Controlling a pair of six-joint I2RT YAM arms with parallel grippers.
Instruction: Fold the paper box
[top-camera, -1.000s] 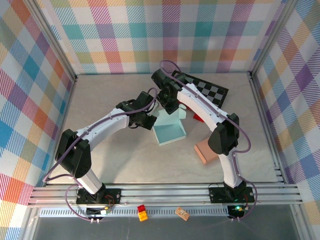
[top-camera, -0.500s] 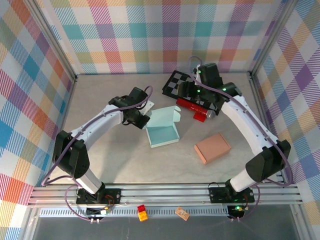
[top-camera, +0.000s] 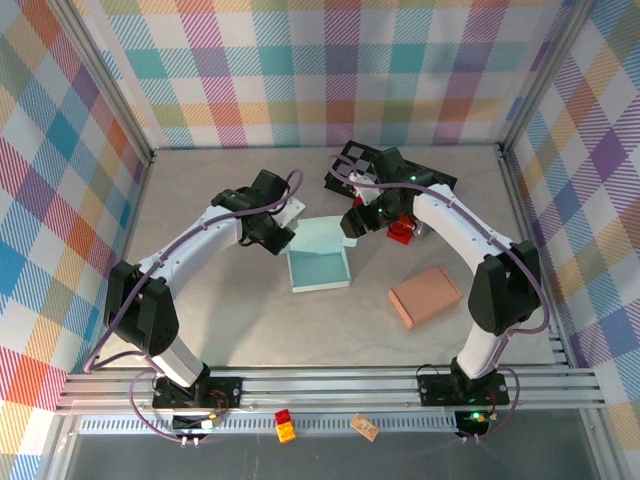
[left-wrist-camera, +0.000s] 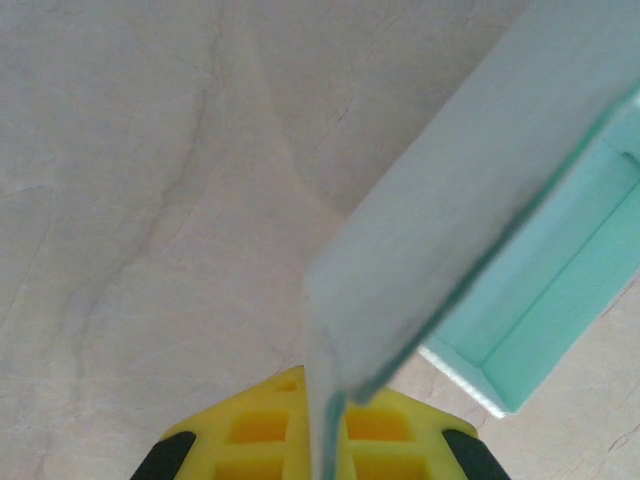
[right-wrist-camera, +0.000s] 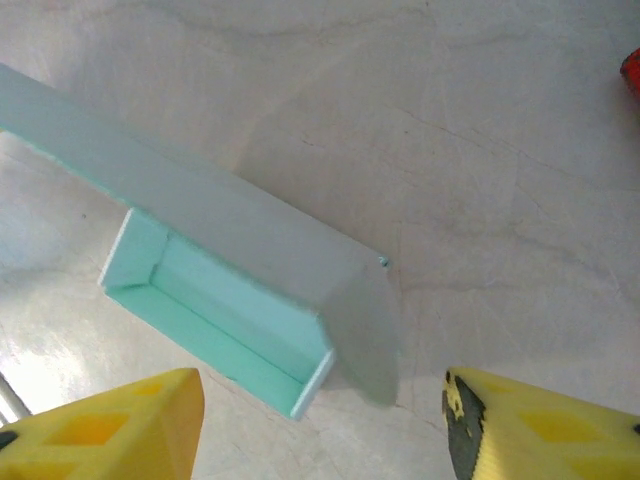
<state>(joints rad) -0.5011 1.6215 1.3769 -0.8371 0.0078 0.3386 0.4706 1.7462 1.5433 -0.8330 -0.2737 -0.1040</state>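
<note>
We see the left pincer (top-camera: 277, 232) reaching in from the left, clamped tight on the left end of the raised lid of the paper box (top-camera: 319, 268). In its wrist view the yellow fingers (left-wrist-camera: 255, 440) sit at the bottom with the thin teal panel edge-on between them. The paper box (left-wrist-camera: 520, 200) rests near the middle of the surface (top-camera: 220, 310), between the two arms. Its tray opens upward, and the tray's longer sides run roughly left to right, slightly skewed. The lid rises off the far long edge, so tray and lid together stretch from near to far.

Just right of the lid's far right corner hangs the right pincer (top-camera: 356, 222). Its jaws stand wide apart with nothing between them. In its own view the right pincer (right-wrist-camera: 320, 400) looks down on the paper box (right-wrist-camera: 240, 270), a yellow finger (right-wrist-camera: 110, 425) on each side, and we cannot tell whether it touches the card.

Further right lies a red object (top-camera: 401, 229), partly hidden by the arm. A checkered board (top-camera: 438, 182) lies behind it, and a closed tan box (top-camera: 425, 295) lies apart, nearer us.
</note>
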